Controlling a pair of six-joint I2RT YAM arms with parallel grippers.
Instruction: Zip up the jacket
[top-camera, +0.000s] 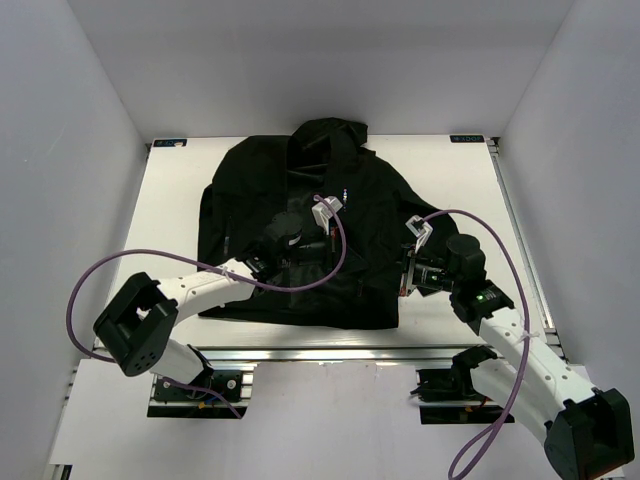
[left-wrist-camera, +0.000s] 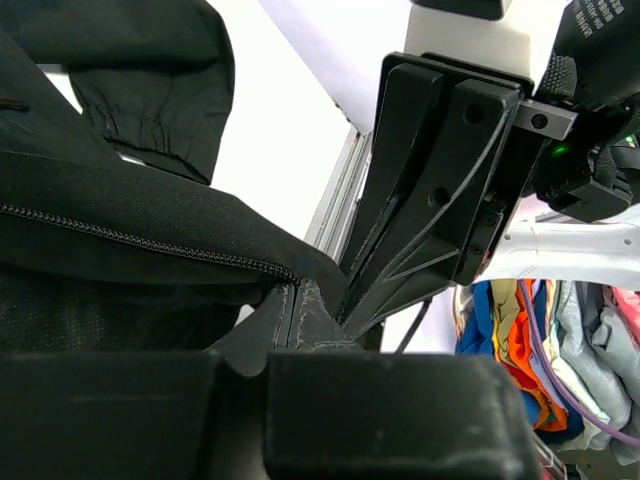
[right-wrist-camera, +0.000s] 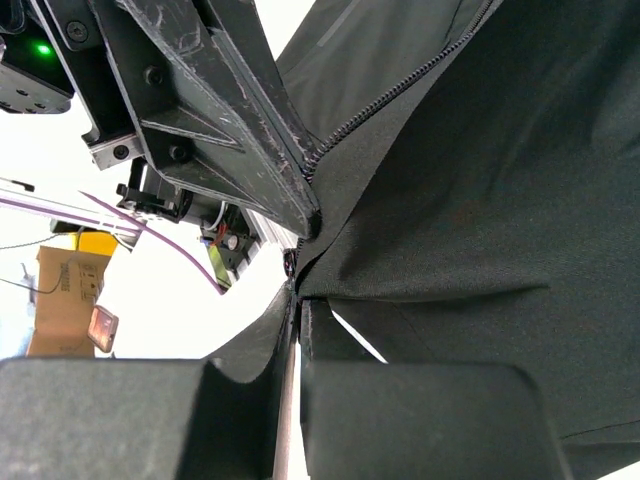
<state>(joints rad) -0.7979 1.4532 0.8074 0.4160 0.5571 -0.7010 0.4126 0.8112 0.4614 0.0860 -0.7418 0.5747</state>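
**Both hands pinching the jacket at the zipper end**

Your table (top-camera: 170, 230) carries the black jacket (top-camera: 250, 200) at its centre, hood at 12 o'clock and hem at 6. Your left hand (left-wrist-camera: 245, 360), arm in from 8 o'clock, and right hand (right-wrist-camera: 288, 365), arm from 4 o'clock, are each pressed together on jacket fabric, tips nearly touching. The zipper (left-wrist-camera: 130, 240) teeth end right beside the pinch.

Bright even light, soft shadows; black jacket (top-camera: 250, 190) loses detail; wrist foregrounds blurred.
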